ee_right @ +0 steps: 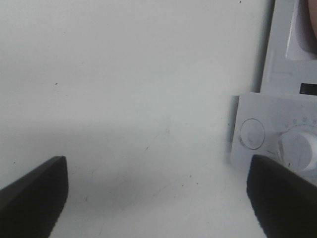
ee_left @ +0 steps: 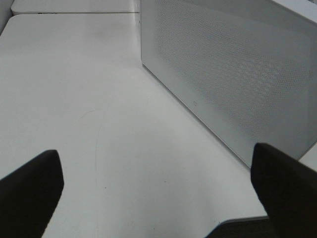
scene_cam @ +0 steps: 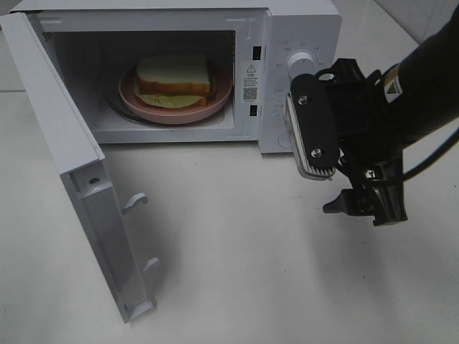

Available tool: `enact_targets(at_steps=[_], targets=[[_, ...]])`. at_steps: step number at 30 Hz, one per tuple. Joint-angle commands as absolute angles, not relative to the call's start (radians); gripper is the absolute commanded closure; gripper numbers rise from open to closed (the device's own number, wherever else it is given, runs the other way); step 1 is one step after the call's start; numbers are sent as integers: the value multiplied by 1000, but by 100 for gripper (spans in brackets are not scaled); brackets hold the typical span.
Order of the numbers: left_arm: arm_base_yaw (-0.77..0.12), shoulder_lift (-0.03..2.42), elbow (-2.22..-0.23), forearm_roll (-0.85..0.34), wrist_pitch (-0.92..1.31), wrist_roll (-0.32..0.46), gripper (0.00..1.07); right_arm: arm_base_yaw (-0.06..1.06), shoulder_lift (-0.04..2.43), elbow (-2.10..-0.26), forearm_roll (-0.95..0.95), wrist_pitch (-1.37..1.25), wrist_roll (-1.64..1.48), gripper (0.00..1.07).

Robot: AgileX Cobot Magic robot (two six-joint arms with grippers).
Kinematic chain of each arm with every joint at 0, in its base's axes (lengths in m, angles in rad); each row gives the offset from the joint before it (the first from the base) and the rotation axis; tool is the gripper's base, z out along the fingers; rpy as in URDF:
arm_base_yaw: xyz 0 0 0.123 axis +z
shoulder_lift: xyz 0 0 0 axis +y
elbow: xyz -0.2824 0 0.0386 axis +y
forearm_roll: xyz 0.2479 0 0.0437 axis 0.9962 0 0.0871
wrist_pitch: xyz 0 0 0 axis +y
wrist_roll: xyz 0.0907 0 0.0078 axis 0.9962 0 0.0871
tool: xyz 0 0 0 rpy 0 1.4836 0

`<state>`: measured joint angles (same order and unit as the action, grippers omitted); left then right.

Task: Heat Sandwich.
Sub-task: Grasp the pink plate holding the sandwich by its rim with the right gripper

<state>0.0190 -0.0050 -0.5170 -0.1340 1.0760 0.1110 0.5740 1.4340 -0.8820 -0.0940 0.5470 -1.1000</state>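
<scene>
While the black-fingered right gripper (ee_right: pixel 156 196) hangs with its fingers spread wide and nothing between them, just in front of the round white dial (scene_cam: pixel 301 63), the left gripper (ee_left: pixel 156 193) is equally wide apart and empty over bare table beside a white perforated panel (ee_left: pixel 233 74).

From the right gripper, the sandwich of thick white bread with orange-brown crust (scene_cam: pixel 174 80) lies at about 10 o'clock, on a round pink plate (scene_cam: pixel 215 102) inside the boxy white microwave (scene_cam: pixel 301 29).

It looks light and soft: a pinch would likely squash the bread or slide the slices over the pale filling. The stiff plate rim at its 5 o'clock side is probably the safer hold, though smooth.

The white microwave door (scene_cam: pixel 64 150) stands fully open, jutting towards 7 o'clock from the cavity, with latch hooks on its free edge. At 6 o'clock, the pale tabletop (scene_cam: pixel 251 258) gives open room for the door to swing.
</scene>
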Motion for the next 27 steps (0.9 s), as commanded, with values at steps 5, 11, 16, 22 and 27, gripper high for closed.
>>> enact_targets(at_steps=[5,11,16,22,27], targets=[[23,-10,-516,-141,1071,105,10,574,1536,-989,-94,514,-1112,16],[23,-10,-516,-141,1071,105,10,574,1621,-1079,-94,514,-1138,17],[23,-10,-516,-141,1071,105,10,590,1680,-1152,-106,503,-1139,18],[23,-10,-516,-141,1071,105,10,609,1758,-1242,-131,489,-1146,20],[23,-10,-516,-141,1071,105,10,612,1825,-1314,-124,478,-1218,20]])
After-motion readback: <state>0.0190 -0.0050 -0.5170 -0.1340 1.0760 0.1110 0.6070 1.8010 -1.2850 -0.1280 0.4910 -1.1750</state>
